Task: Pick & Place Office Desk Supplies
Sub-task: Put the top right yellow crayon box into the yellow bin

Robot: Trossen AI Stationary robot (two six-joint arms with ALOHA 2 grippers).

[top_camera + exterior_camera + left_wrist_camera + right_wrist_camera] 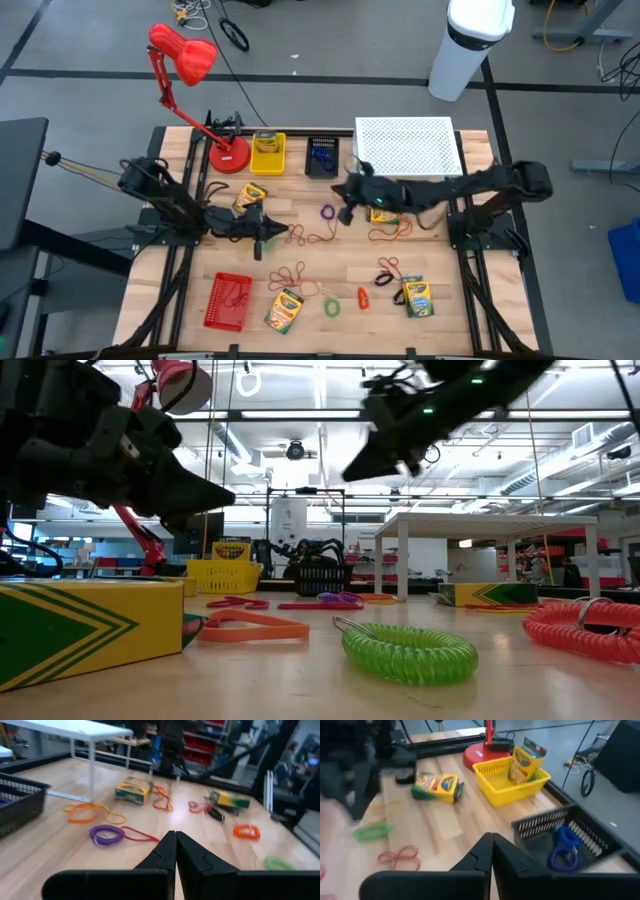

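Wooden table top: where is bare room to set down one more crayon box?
Bare wood lies between the red mesh basket and the left gripper, and right of the yellow-and-green crayon box. The middle front, around the green coil loop, is crowded.

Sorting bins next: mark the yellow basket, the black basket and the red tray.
Yellow basket (pixel 496 786): right wrist view, front wall.
Black basket (pixel 547 823): right wrist view, slotted near wall.
Red tray (pixel 211 312): high view, left rim.
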